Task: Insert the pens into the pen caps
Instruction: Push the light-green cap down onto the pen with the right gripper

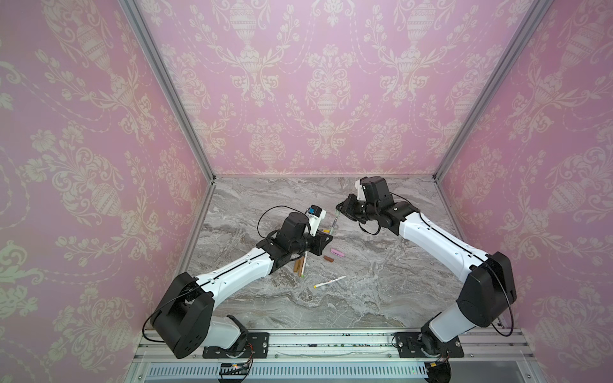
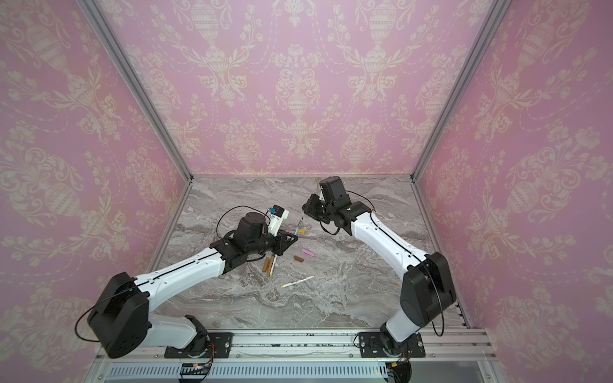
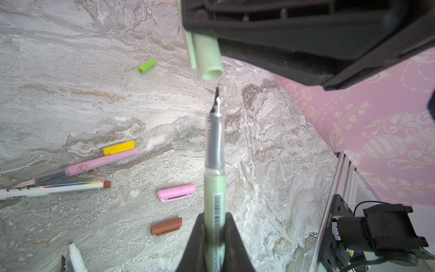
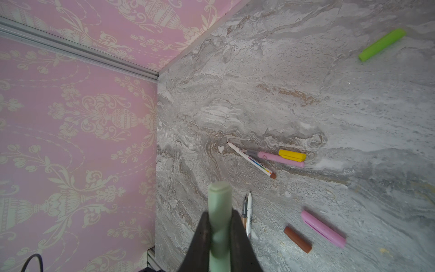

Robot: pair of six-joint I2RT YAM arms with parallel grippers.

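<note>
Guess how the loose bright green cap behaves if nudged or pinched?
Likely rolls if nudged: the bright green cap looks like a plain round tube, no clip showing, lying alone on the marble tabletop. Probably light and stiff, being short moulded plastic. Its smooth round sides may slip in a pinch.

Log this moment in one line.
left gripper: shut on sage pen | right gripper: shut on sage cap | nib close to cap mouth, not yet inserted

You see a matt sage plastic pen cap (image 3: 208, 56) and pen (image 3: 214, 188), a smooth marble-patterned bench (image 3: 270, 146), and matt black fingers (image 3: 195, 247).
</note>
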